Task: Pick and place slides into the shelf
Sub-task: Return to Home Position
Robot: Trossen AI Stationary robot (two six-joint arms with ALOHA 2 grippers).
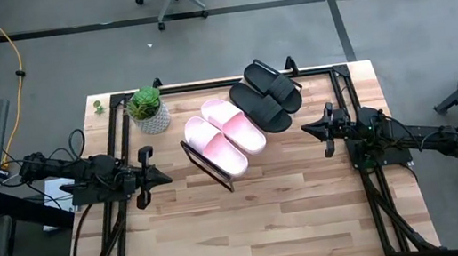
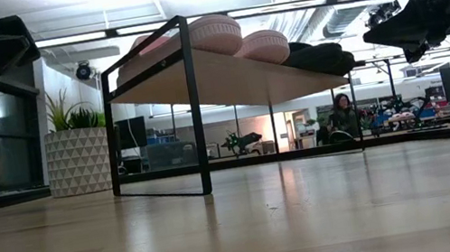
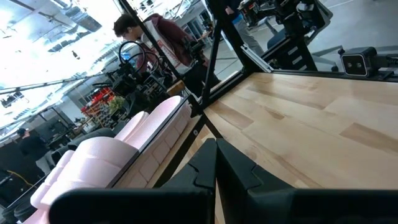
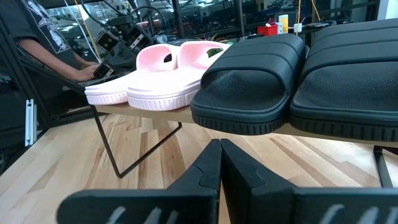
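Between left end effector (image 1: 166,176) and right end effector (image 1: 306,128), both pressed together: slides (image 1: 234,125) on shelf (image 2: 226,78), untouched.

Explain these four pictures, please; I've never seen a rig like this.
Two dark robot arms work at a wooden table. The high view looks straight down, the low view looks level along the tabletop, and the other two come from a camera on each wrist. The left claw and right claw are shut and hold nothing, one at each side of the table. The pink pair and the black pair of slides sit on the slanted shelf. A potted plant stands beside it.
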